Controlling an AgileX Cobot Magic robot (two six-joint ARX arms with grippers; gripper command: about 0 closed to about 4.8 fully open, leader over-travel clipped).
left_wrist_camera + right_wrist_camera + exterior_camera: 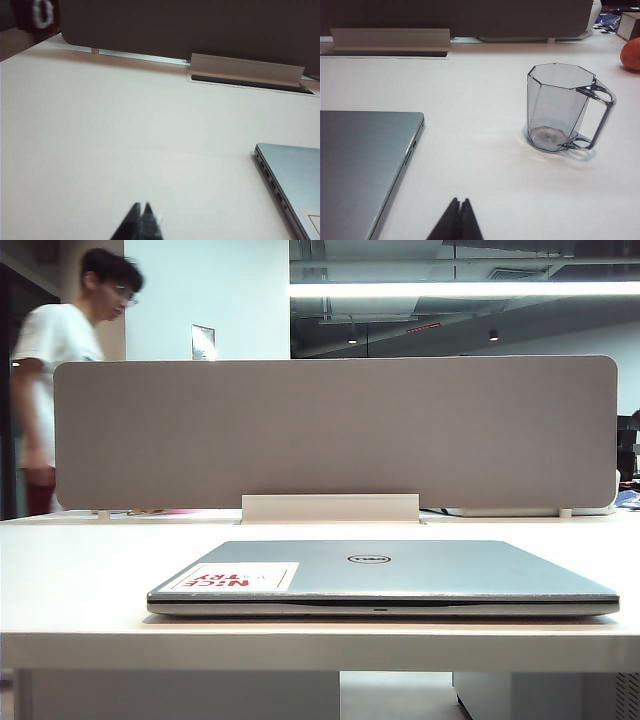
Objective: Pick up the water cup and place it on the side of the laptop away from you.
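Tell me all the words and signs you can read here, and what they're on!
"DELL", in a round logo, on the lid of the laptop.
"NICE", in red letters seen upside down, on the white sticker on the laptop's lid; a second, fainter red word above it is too blurred to read.
Paper on the far wall: too small to read.
The water cup has no writing.
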